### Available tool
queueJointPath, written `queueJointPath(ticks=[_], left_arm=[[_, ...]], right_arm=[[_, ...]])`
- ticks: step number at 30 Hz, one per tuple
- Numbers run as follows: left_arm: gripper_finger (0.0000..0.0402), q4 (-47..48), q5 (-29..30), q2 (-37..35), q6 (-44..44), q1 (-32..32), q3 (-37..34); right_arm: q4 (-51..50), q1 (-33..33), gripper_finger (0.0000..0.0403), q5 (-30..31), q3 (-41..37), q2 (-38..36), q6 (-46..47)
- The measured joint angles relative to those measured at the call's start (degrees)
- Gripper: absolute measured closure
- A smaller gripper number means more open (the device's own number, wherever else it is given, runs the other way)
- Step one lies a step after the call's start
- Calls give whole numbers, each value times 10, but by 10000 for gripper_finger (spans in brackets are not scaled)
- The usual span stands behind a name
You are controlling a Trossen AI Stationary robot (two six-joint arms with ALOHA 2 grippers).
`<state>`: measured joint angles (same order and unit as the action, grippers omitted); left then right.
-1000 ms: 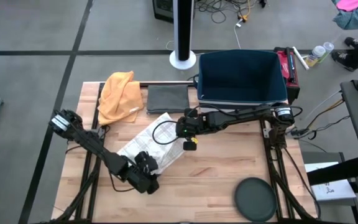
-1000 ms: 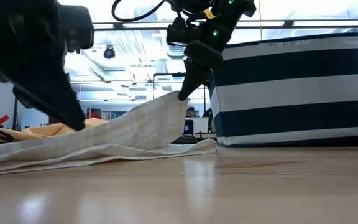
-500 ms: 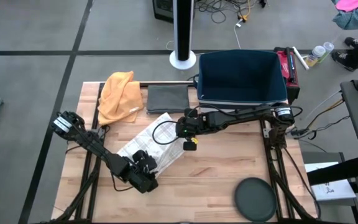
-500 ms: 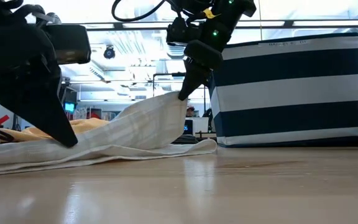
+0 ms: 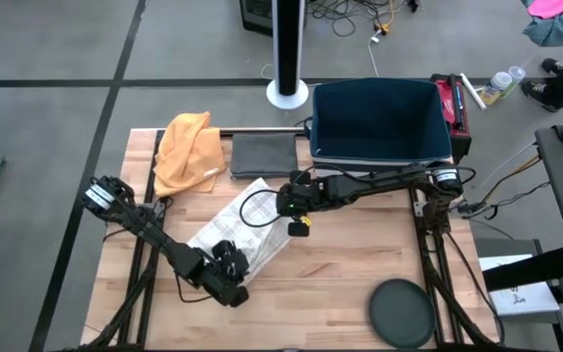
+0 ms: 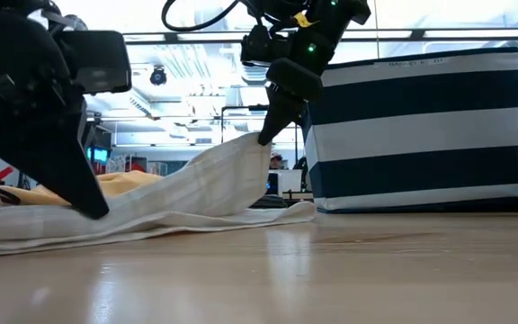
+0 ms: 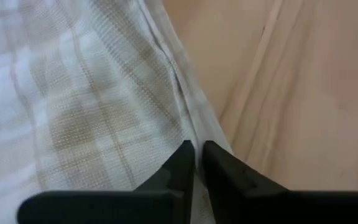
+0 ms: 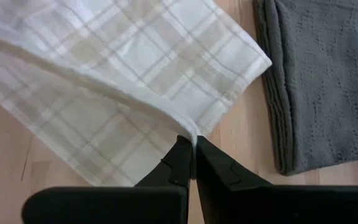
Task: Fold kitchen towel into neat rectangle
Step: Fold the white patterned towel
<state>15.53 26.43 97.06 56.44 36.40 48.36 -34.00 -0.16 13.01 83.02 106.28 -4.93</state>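
black disc (image 5: 403,315) near frame edge

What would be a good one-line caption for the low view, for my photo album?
Two robot grippers pinch a plaid kitchen towel on a wooden table, one lifting its edge beside a striped bin.

White plaid kitchen towel (image 5: 238,233) lying crumpled mid-table, one edge raised, partly folded over itself.

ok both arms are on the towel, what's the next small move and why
Probably lift the left gripper a little: its fingers look shut on the plaid towel's near edge, which lies on the table, while the right gripper already holds its pinched edge raised, by the low view.
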Motion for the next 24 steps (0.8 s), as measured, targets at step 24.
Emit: queueJointPath(ticks=[24], left_arm=[[247,-19,16,32,-1,3,3]], right_arm=[[0,0,394,-1,0,0,0]])
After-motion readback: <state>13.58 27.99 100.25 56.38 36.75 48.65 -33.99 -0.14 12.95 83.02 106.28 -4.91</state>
